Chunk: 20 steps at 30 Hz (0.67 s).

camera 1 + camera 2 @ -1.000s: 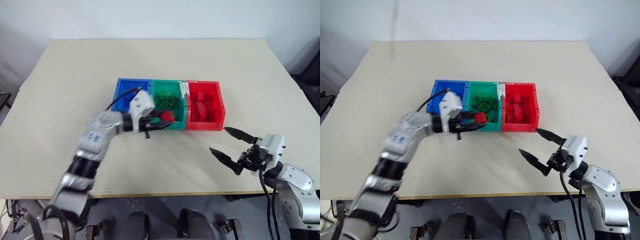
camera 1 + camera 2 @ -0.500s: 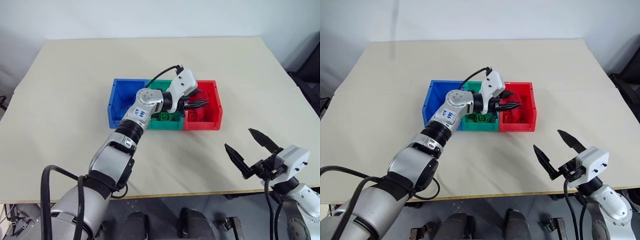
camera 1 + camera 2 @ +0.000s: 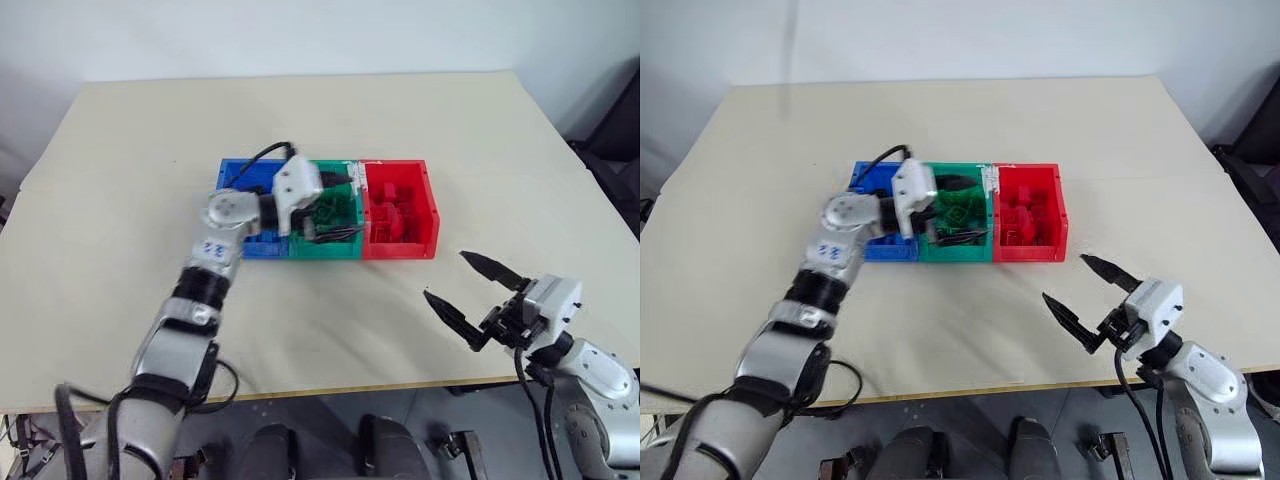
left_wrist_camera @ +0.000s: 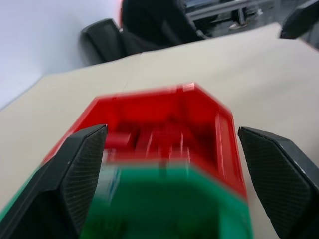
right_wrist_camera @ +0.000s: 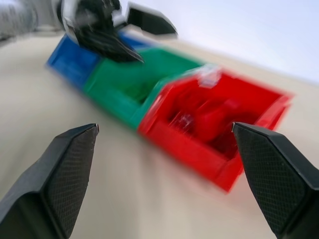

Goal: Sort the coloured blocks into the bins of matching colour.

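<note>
Three joined bins sit mid-table: blue [image 3: 260, 248], green [image 3: 325, 249], red [image 3: 400, 248]. Several red blocks [image 3: 393, 212] lie in the red bin, and green blocks [image 3: 334, 209] lie in the green one. My left gripper [image 3: 336, 208] hovers open and empty over the green bin, pointing toward the red bin [image 4: 219, 124]. The left arm hides most of the blue bin's inside. My right gripper [image 3: 444, 276] hangs open and empty above bare table in front of the red bin's right corner, well apart from the bins [image 5: 199, 149].
The beige table [image 3: 420, 130] has bare room all round the bins. Its front edge runs just below the right gripper. Dark chairs stand past the table's right side.
The left gripper carried a red block from the green bin's front over the red bin, opened, and drew back over the green bin empty. The right gripper stayed open, about in place.
</note>
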{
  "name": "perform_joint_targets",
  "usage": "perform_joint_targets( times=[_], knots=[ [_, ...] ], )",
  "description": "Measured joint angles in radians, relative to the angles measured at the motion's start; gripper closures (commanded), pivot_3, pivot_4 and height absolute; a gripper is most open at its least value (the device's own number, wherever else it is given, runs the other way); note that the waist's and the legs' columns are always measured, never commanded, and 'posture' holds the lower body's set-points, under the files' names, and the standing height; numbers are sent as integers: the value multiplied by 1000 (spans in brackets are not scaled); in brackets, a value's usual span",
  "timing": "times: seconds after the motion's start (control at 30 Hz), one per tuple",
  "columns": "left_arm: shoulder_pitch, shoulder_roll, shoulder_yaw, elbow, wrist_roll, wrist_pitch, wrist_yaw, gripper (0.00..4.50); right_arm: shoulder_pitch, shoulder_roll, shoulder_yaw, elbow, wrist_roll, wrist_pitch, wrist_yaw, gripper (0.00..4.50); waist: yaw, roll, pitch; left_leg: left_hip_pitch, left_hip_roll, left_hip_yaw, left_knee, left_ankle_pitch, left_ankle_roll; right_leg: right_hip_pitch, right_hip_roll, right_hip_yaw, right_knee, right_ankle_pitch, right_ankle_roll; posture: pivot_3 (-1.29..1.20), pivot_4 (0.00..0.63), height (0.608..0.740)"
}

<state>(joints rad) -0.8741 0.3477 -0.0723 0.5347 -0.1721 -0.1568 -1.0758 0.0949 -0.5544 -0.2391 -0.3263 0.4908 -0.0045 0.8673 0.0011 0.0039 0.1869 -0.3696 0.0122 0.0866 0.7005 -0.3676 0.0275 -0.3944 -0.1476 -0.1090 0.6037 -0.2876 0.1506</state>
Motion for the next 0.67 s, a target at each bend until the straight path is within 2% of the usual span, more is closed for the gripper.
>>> perform_joint_targets(
  times=[0.17,0.3,0.43,0.53,0.67],
  knots=[
    [324,224,120,-313,-84,115,-23,50,-191,-45,44,204,-5,-40,149,0,-9,0,0,1,1,-7,1,0,0,0,0,1,1,0,0,0,150,740],
    [600,339,284,-520,-169,200,-14,50,-279,-69,85,316,-17,-65,252,0,2,0,1,0,4,-13,1,0,0,1,-3,-1,2,0,-1,0,150,740],
    [816,334,432,-658,-227,239,61,50,-328,-70,106,400,-30,-92,306,0,17,0,1,1,2,-14,3,-1,1,3,-5,-1,2,0,0,0,150,740],
    [844,271,455,-681,-221,225,157,50,-347,-58,108,447,-43,-128,307,0,26,0,1,1,2,-16,5,0,0,4,-4,-2,3,0,0,0,150,740],
    [840,250,431,-694,-191,224,237,50,-318,-36,108,455,-52,-153,286,0,20,1,0,0,1,-14,5,0,0,3,-3,-2,4,0,0,0,150,740]
  ],
)
